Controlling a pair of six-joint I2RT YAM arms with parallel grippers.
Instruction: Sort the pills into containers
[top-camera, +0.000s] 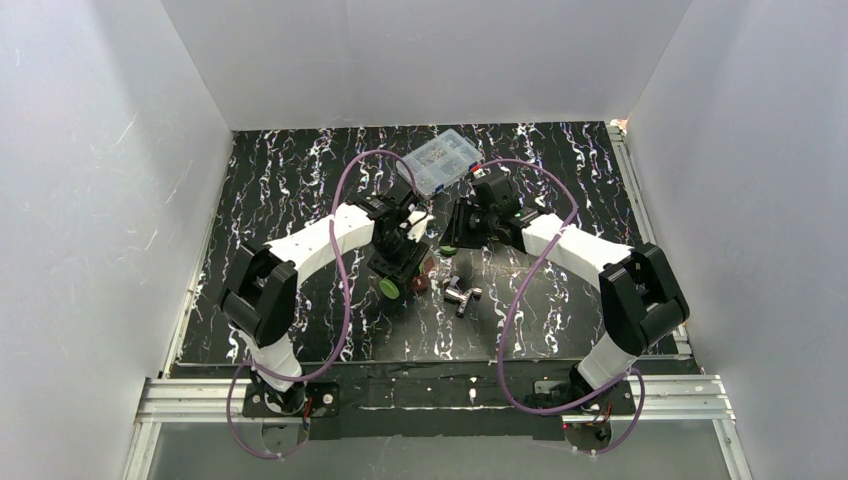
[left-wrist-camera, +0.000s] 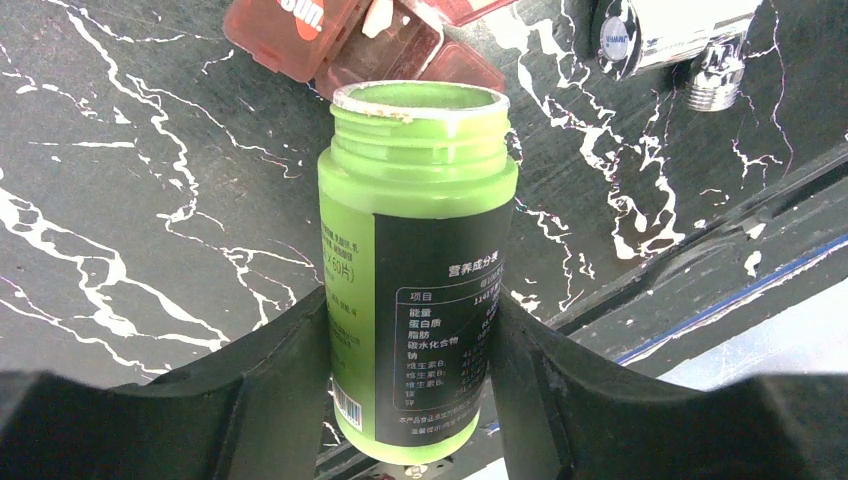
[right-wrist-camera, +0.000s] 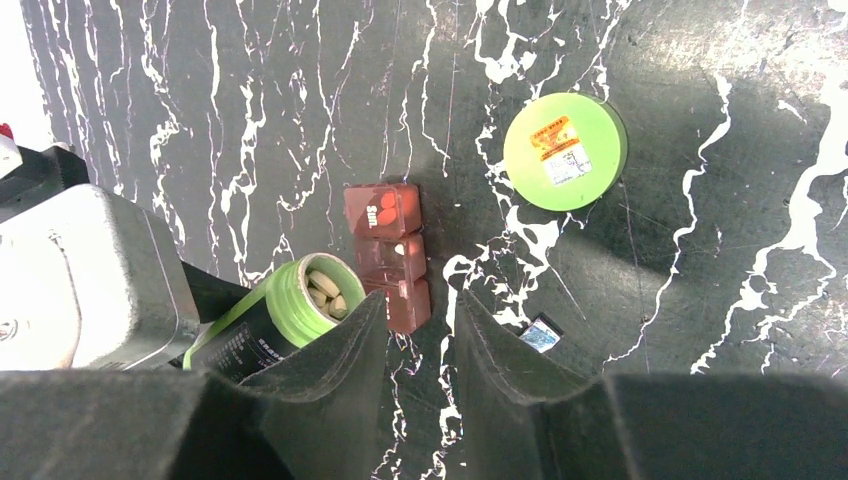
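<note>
Left jaws clamped on uncapped green bottle (left-wrist-camera: 420, 270), tilted mouth-up at middle of the table (top-camera: 280, 170) beside red pill box (right-wrist-camera: 388, 255), likely to keep its pills (right-wrist-camera: 325, 290) in and take more; green cap (right-wrist-camera: 565, 150) parked nearby; right jaws part-open, empty, over the box.

walls (top-camera: 100, 150): plain white — three sides | tabletop (top-camera: 290, 180): black marble, white veins

Red pill case (left-wrist-camera: 300, 30) cut by top edge; green bottle (right-wrist-camera: 270, 315) body slightly hidden behind left jaws; label print unreadable.
</note>
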